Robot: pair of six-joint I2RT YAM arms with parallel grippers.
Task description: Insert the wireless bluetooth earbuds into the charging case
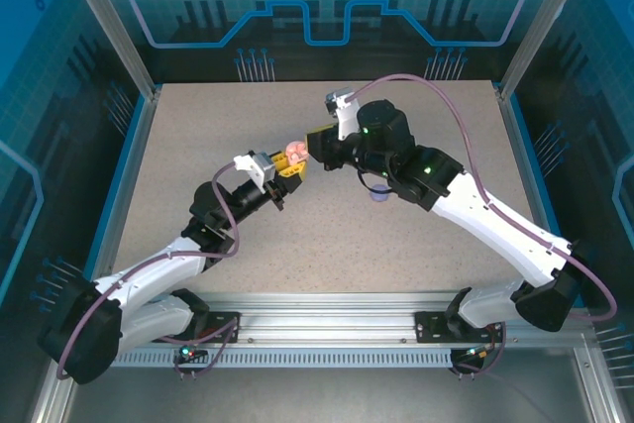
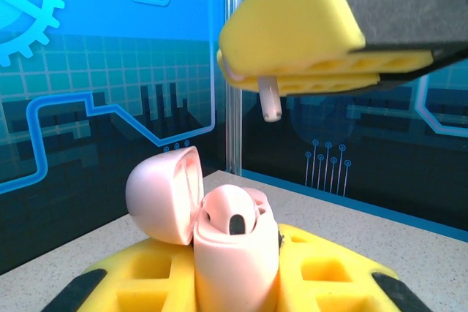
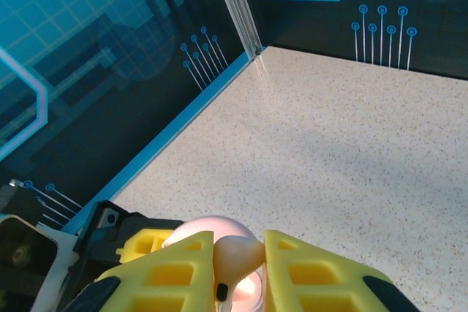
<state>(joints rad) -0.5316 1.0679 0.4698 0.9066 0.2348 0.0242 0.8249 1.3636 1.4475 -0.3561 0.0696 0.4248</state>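
Left gripper (image 1: 286, 168) is clamped on the pink charging case (image 2: 235, 253), one yellow finger on each side of the body, and the case is off the worktop (image 1: 198, 126). The case is upright with its lid (image 2: 164, 195) hinged open and tipped back to the left in the left wrist view. Inside the case sits what looks like a pale pink bud (image 2: 232, 213) with a dark oval spot facing out (can't tell how deep it sits).

Right gripper (image 3: 238, 252) is narrow, pinching a pale pink earbud (image 2: 270, 101). The earbud head is between the yellow fingers and the stem sticks out below them, pointing down.

- The earbud is above the case, clear of it, with a visible gap between the stem tip and the case opening.
- In the left wrist view the stem hangs slightly right of the seated bud.
- In the right wrist view the earbud lines up over the pink case, with the case just below the fingers.

From the top camera both grippers meet at the case, left gripper coming from the near-left of it, right gripper from the far-right, fingertips almost touching.

A small purple item (image 1: 379, 195) lies on the worktop right of the case and nearer the arm bases, well apart from it and partly under the right arm (too hidden to say what it is).
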